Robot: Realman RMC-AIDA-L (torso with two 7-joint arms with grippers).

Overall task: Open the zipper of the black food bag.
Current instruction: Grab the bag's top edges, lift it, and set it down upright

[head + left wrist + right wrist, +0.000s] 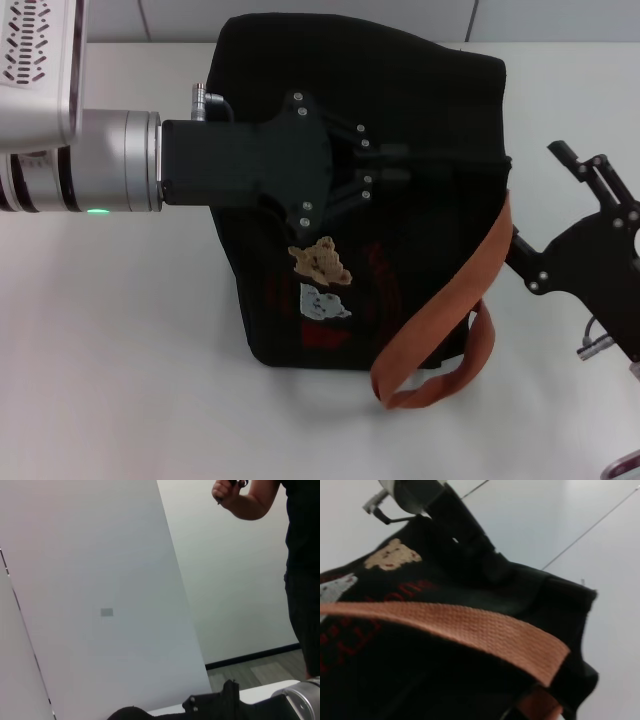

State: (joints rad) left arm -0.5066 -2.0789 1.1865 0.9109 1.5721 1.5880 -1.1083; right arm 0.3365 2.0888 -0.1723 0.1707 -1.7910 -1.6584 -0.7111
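Left claw (pixel 395 170) over the top of the black food bag (pixel 420 110), fingers drawn close together on the dark fabric.

From the head view I log the left arm reaching in from the surface's left edge, its claw lying across the bag's upper face, narrow; I cannot tell whether anything sits between the fingers, and the zipper does not stand out against the black cloth. Black food bag rests mid-surface (pixel 120 350), toward the far edge, bear patches (pixel 320 262) and red label facing up. One orange-brown handle (pixel 450 300) drapes across the bag's right side and loops down toward the near edge. Right claw (pixel 590 175) sits near the surface's right edge, just beside the bag, fingers spread, holding nothing. Right wrist view shows the handle (pixel 470 627) close up, across the black fabric.
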